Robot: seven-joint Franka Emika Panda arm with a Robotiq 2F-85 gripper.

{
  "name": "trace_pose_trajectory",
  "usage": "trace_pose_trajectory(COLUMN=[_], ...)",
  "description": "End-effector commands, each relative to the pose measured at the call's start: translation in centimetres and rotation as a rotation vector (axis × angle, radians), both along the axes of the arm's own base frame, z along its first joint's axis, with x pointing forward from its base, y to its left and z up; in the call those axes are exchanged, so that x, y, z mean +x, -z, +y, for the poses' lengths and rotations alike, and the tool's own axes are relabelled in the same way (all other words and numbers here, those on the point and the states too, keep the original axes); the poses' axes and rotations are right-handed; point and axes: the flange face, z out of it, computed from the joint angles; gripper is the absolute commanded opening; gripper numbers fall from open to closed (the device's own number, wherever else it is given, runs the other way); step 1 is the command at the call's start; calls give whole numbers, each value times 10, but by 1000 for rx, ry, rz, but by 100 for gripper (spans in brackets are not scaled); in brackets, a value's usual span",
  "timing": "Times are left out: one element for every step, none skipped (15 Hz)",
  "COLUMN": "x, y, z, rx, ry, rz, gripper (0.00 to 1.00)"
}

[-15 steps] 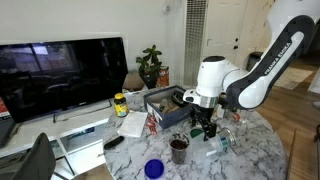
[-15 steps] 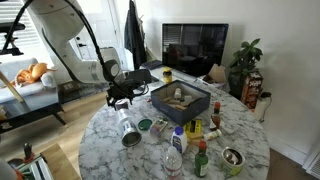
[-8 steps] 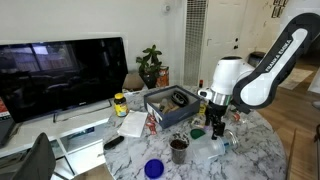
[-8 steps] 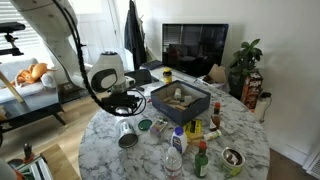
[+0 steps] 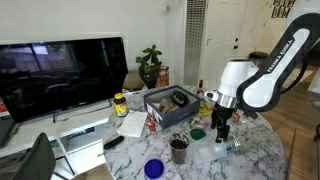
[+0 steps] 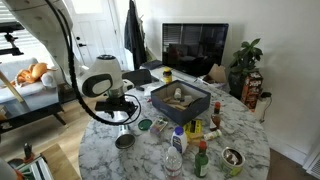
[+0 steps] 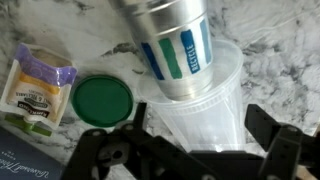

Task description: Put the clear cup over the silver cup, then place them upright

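Note:
In the wrist view the silver cup [image 7: 172,45], shiny with a blue and green label, lies on its side on the marble table. Its base end sits inside the mouth of the clear cup [image 7: 200,120], which also lies on its side. My gripper [image 7: 200,150] is open, with one finger on each side of the clear cup's narrow end; I see no clear contact. In an exterior view my gripper [image 6: 125,118] hangs just above the lying cups [image 6: 124,141]. In an exterior view my gripper [image 5: 221,133] is low over the table at the cups [image 5: 229,144].
A green lid [image 7: 104,102] and a food pouch [image 7: 38,85] lie beside the cups. A dark brown cup [image 5: 179,148] and a small blue lid are nearby. A dark box [image 6: 180,100] and several bottles [image 6: 176,150] crowd the table's middle.
My arm has shifted a little over the lying cups. The cups have shifted and turned a little.

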Motion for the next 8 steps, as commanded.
trace_pose_trajectory(x=[5, 7, 7, 6, 2, 0, -4, -7], y=[2, 3, 4, 4, 0, -1, -4, -8], z=[5, -3, -8, -12, -19, -25, -33, -43], rx=[-10, 1, 29, 61, 96, 130, 166, 194], ry=[0, 50, 98, 137, 188, 234, 275, 318], rz=[37, 59, 87, 105, 133, 150, 173, 173], gripper=[100, 100, 100, 100, 100, 100, 100, 100])
